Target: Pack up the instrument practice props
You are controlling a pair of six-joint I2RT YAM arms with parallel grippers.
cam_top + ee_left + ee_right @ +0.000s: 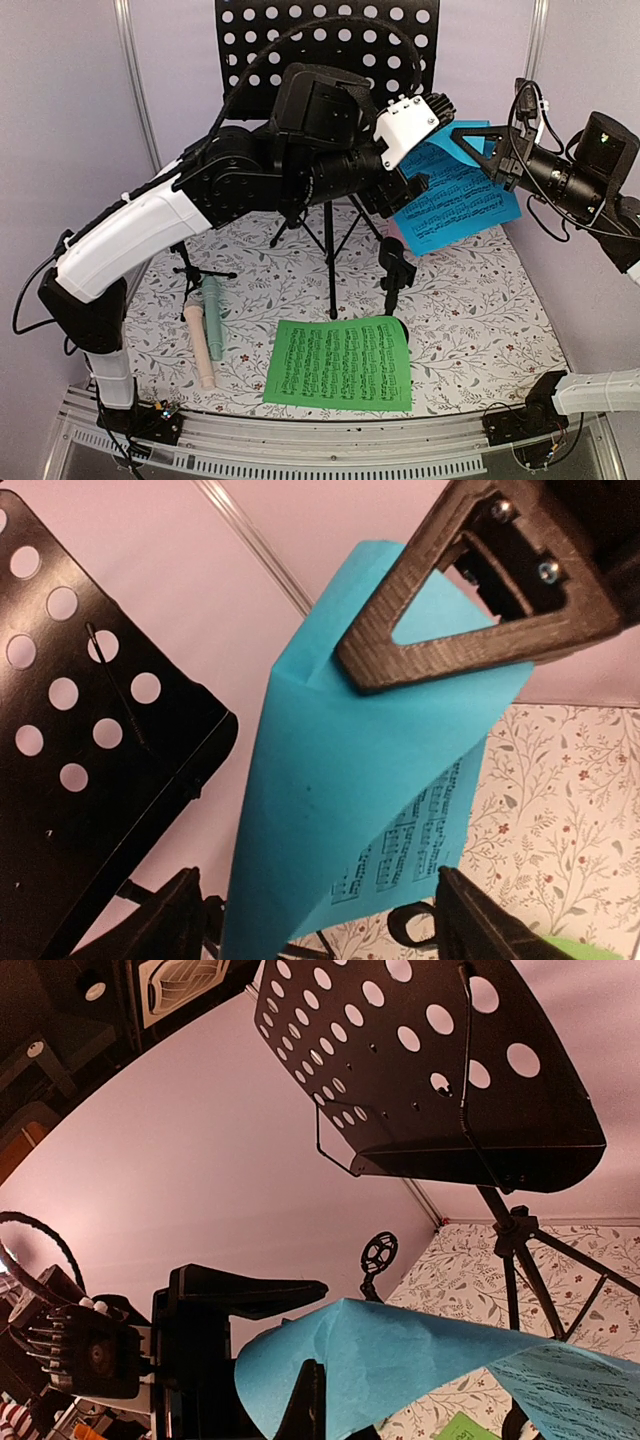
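On the worktop [470,330], the black music stand [325,50] was set upright at the back. The blue sheet [455,200] was held aloft beside it, pinched in the closed right pincer [465,138]. The left pincer [320,920] was spread open at its lower part. The green sheet [340,362] was laid flat in front, the mint microphone [213,315] and pink microphone [201,345] at left.

Pale lilac walls [70,120], floral tablecloth [480,310]

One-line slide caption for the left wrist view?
Right gripper pinches the blue music sheet aloft beside the black music rack; open left gripper straddles its lower part.
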